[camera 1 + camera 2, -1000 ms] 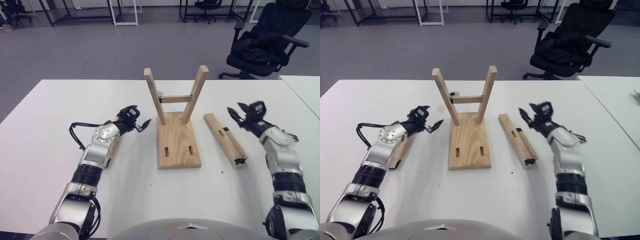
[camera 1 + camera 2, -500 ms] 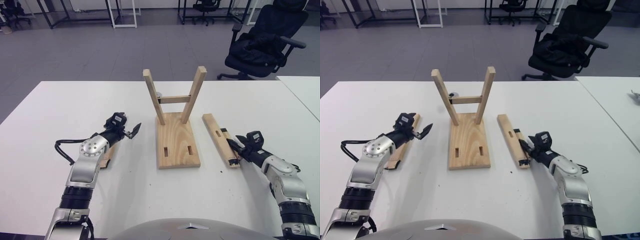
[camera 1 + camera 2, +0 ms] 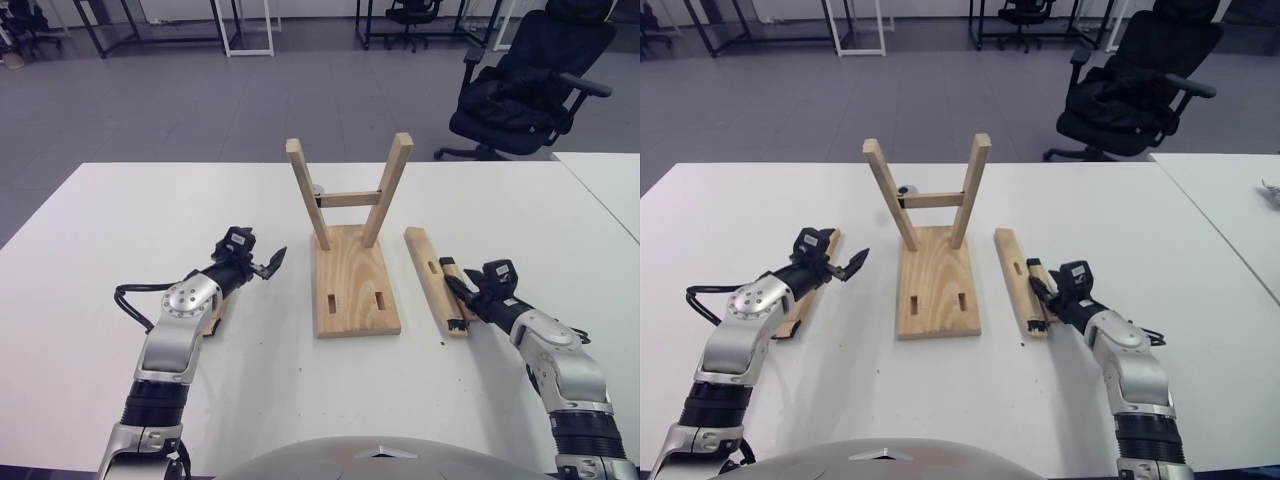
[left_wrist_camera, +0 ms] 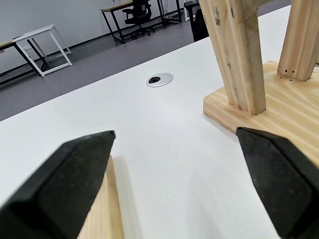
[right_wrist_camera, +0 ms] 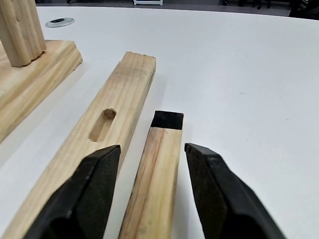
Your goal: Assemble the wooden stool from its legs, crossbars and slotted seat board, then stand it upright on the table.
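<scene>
— Grey floor (image 3: 200,90) behind, white tabletop (image 3: 100,220) in front. What does the head view give?
— Seat board (image 3: 356,290) lies flat mid-tabletop, with two legs (image 3: 308,195) and a crossbar (image 3: 350,199) standing in it. My left end effector (image 3: 270,265) is left of it, my right end effector (image 3: 455,290) at the loose pieces on the right.
— Left wrist?
— Its fingers (image 4: 60,179) are spread wide with nothing between them; a plank (image 4: 102,219) lies under one.
— Right wrist?
— Open, straddling a bar (image 5: 157,169) beside a slotted leg (image 5: 124,89).

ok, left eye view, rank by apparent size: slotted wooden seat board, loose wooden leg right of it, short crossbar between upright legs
1. slotted wooden seat board
2. loose wooden leg
3. short wooden crossbar, smallest, though also farthest back
</scene>
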Controlling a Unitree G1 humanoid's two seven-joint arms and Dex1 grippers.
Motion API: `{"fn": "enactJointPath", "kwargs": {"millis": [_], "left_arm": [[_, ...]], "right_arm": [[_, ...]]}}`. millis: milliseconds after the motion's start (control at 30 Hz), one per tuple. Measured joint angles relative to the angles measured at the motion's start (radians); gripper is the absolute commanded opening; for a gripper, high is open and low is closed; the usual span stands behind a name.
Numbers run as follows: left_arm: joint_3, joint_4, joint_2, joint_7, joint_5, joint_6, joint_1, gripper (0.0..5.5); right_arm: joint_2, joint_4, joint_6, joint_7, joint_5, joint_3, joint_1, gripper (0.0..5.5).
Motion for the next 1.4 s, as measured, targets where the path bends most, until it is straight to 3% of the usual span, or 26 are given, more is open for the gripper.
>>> {"fn": "enactJointPath", "kwargs": {"millis": [267,800,1000,1100,1167,1267,1400], "left_arm": [[-0.009,-0.007,0.001,0.004,0.001,0.002,0.002,4.49],[-0.030,-0.009,0.003,0.015,0.004,0.002,0.002,4.49],[-0.038,-0.123,0.006,0.000,-0.025,0.081,0.013,4.49],[-0.052,-0.191,0.007,-0.023,-0.052,0.136,0.010,4.49],[-0.049,-0.238,-0.017,-0.026,-0.118,0.188,-0.013,4.49],[0.111,-0.289,-0.202,0.045,-0.505,0.346,-0.117,4.49],[0.275,-0.272,-0.271,0.162,-0.926,0.503,-0.269,4.49]], "right_arm": [[0.021,0.006,0.021,-0.018,0.029,-0.036,0.014,2.41],[-0.028,-0.067,0.139,-0.046,-0.014,0.024,0.025,2.41],[-0.051,-0.110,0.260,-0.069,-0.031,0.035,-0.010,1.36],[-0.066,-0.116,0.290,-0.074,-0.041,0.049,-0.027,1.32],[-0.072,-0.108,0.279,-0.075,-0.066,0.054,-0.035,1.32],[-0.096,-0.080,0.099,-0.093,-0.137,0.052,-0.056,1.32],[-0.106,-0.237,-0.177,-0.018,-0.170,0.128,-0.201,1.32]]}}
